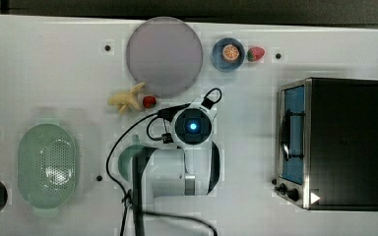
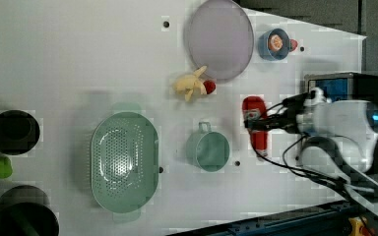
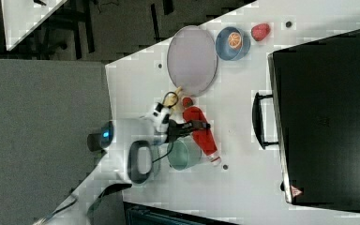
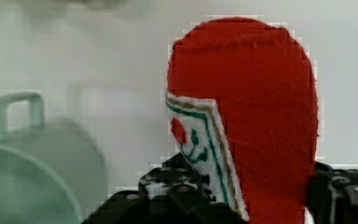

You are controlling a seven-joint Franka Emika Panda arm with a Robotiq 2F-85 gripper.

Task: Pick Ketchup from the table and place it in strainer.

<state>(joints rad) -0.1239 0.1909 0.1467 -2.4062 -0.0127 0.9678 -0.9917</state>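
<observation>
The Ketchup [image 2: 261, 140], a red bottle with a white label band, is held in my gripper above the white table between the green cup [image 2: 209, 150] and the oven. My gripper [image 2: 255, 118] reaches across its upper half. In the wrist view the Ketchup [image 4: 256, 93] sits between my black fingers [image 4: 340, 189], which press its sides, so my gripper [image 4: 251, 191] is shut on it. In the right view my gripper [image 3: 198, 124] crosses the Ketchup [image 3: 205, 138]. The mint-green strainer [image 2: 98, 162] stands empty at the left view's left, past the cup. In the top view my arm covers the bottle, and the strainer [image 1: 24, 162] is far left.
A grey plate [image 1: 165, 56], a blue bowl with an orange slice [image 1: 228, 54] and a strawberry [image 1: 256, 53] line the far edge. A banana [image 1: 127, 100] and small red fruit [image 1: 149, 102] lie near the plate. The oven [image 1: 342, 142] stands at the top view's right. Dark cups [image 2: 14, 132] sit beyond the strainer.
</observation>
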